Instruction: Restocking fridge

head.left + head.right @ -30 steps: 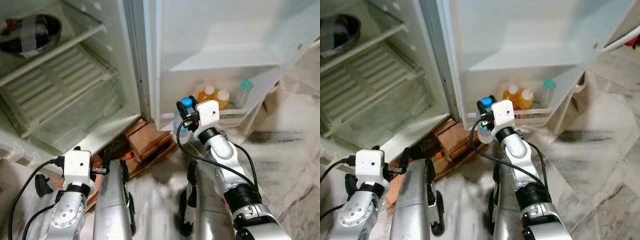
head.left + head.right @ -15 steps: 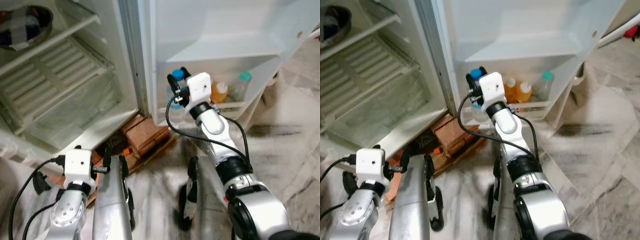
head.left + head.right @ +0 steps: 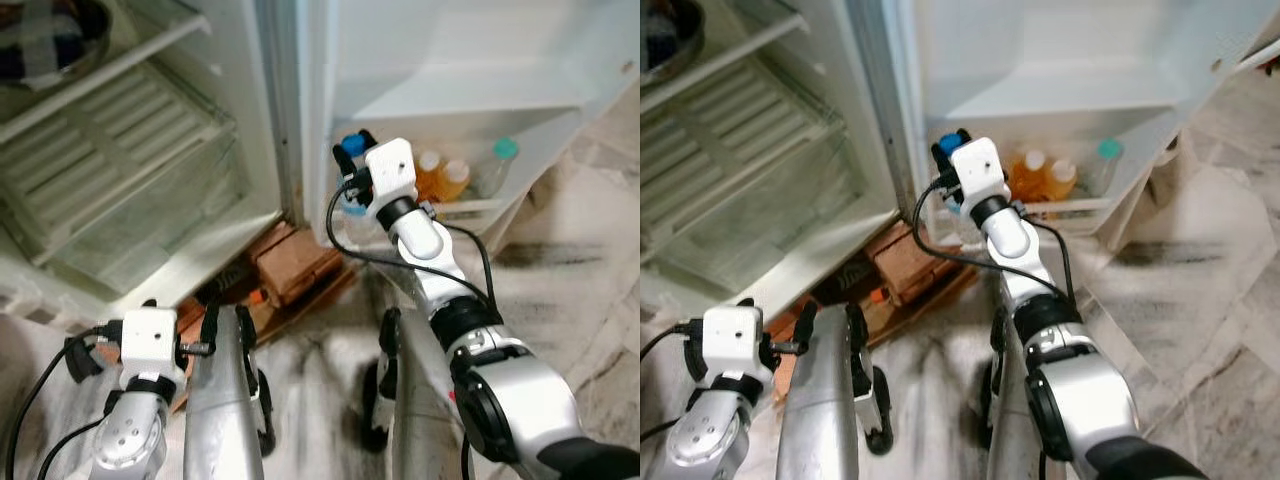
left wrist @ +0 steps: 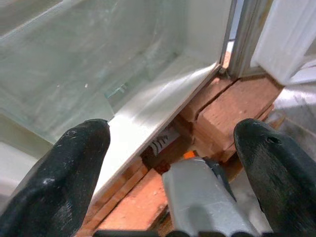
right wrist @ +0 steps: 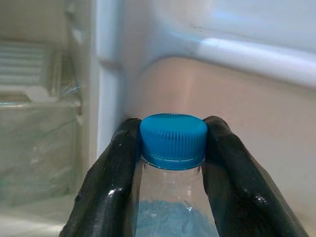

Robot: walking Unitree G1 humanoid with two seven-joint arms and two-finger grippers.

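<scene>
The right gripper (image 3: 352, 160) pinched a water bottle (image 5: 173, 197) by its blue cap (image 5: 173, 139), just inside the door shelf (image 3: 480, 207), with two orange bottles (image 3: 442, 175) just beyond. It needed lowering upright before letting go. The left gripper (image 4: 173, 163) hung idle, fingers spread wide.

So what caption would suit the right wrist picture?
Right gripper clamps a blue-capped bottle by its cap beside the fridge door shelf.

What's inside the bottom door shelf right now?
In the door shelf: two orange bottles, a teal-capped bottle, and the blue-capped bottle gripped by the right gripper. The shelf rail hides their bases.
</scene>
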